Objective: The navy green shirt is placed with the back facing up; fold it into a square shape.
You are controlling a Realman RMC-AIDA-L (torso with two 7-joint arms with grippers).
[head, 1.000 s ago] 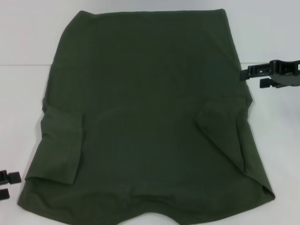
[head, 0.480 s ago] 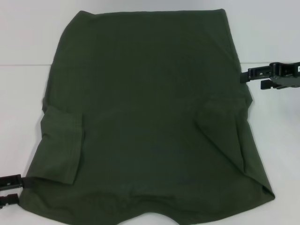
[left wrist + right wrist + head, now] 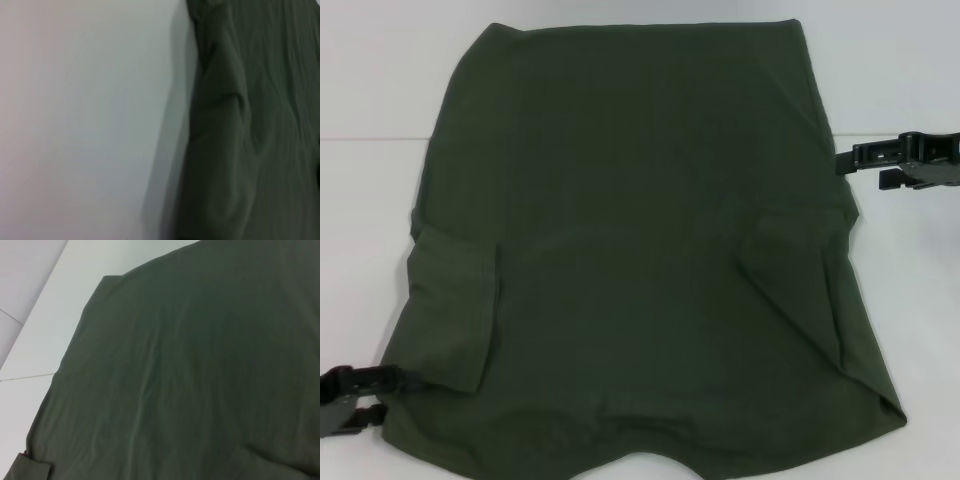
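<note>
The navy green shirt (image 3: 640, 250) is showing one plain dark olive-green colour over its whole back, with no print and no pattern. Its folded-in sleeves are showing the same green, only a little lighter along the creases. In the left wrist view the shirt (image 3: 255, 125) is looking dull grey-green. The table (image 3: 370, 200) is appearing plain white with a pale grey tint. The left gripper (image 3: 360, 395) and the right gripper (image 3: 860, 165) are both showing matte black.
</note>
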